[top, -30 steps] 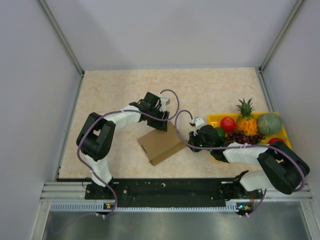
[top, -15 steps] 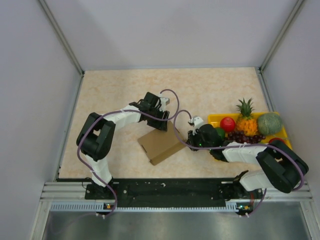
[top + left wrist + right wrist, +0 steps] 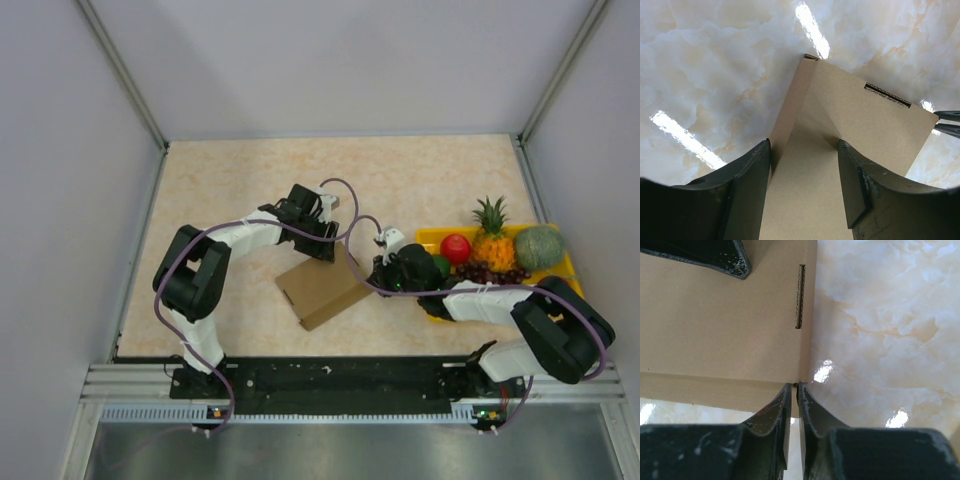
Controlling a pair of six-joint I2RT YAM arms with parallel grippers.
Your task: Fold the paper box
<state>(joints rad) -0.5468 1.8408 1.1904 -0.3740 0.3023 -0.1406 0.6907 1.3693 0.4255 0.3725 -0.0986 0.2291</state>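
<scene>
Right claw [image 3: 796, 389] shifted slightly from fruit tray [image 3: 428, 238] toward paper box [image 3: 322, 287]; box unmoved on tabletop [image 3: 240, 180], left of tray. Right claw nearly closed, pinching box corner edge. Left claw [image 3: 804, 150] spread wide, straddling panel. Risk: edge pinch slips or tears corner; unclamped box skids.

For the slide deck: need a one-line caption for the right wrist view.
Right gripper pinches the corner edge of the paper box, beside its cut slot, above the marble-look table.
</scene>
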